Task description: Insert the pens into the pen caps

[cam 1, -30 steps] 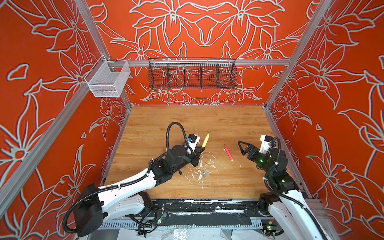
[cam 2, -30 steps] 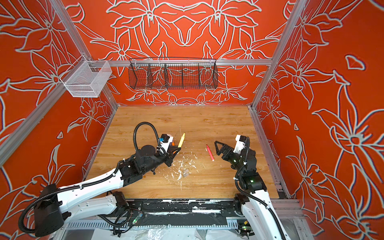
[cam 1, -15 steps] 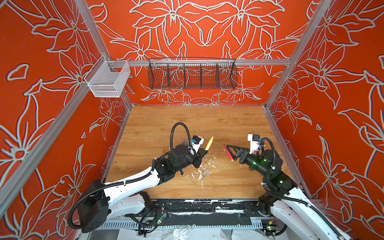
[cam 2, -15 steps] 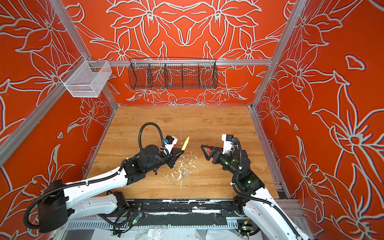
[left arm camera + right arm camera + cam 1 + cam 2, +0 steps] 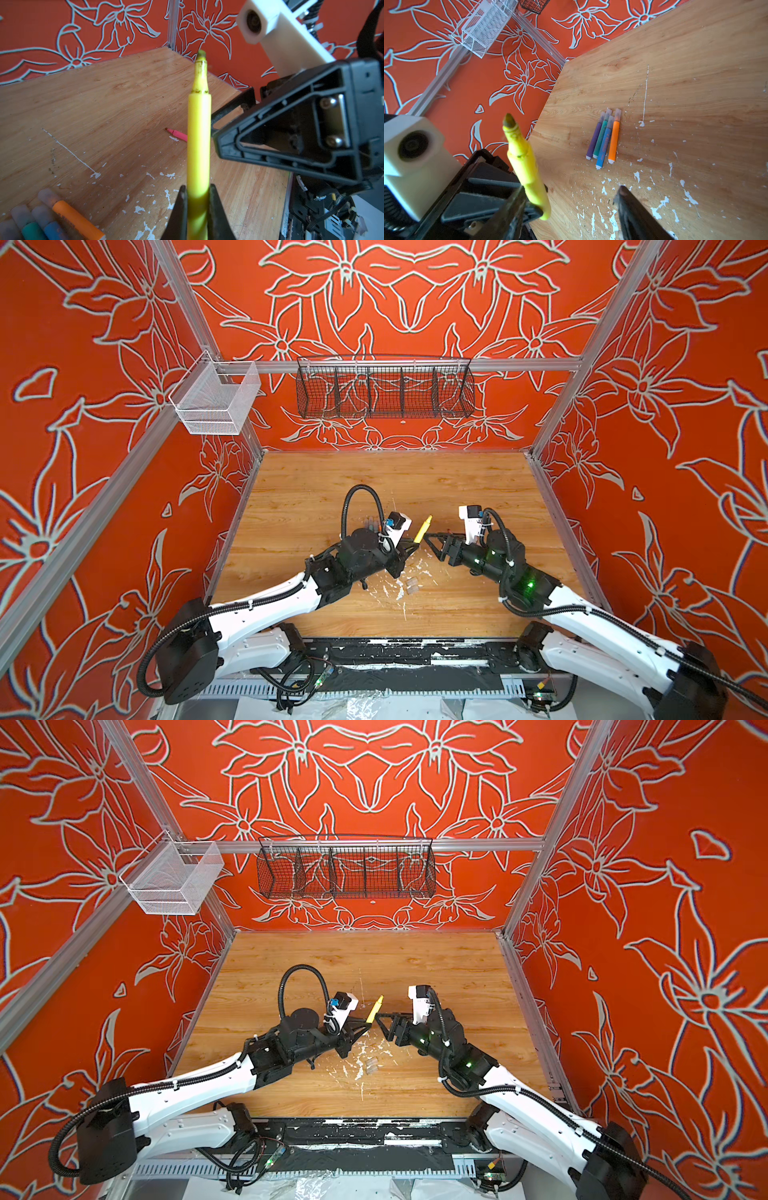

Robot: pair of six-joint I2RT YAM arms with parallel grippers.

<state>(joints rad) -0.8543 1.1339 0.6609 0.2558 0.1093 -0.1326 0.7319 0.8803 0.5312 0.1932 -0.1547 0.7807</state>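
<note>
The yellow pen stands tip-up above the table, its lower barrel clamped in the left gripper. The right gripper hovers just beside it, jaws apart and empty. Clear pen caps lie on the table nearby.

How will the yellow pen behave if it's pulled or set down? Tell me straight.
Probably stiff: the yellow pen juts straight from the shut left end effector, gripped only near its end, without sagging. Likely to roll if laid down: its barrel looks round and smooth. Probably light, being slim plastic.
</note>
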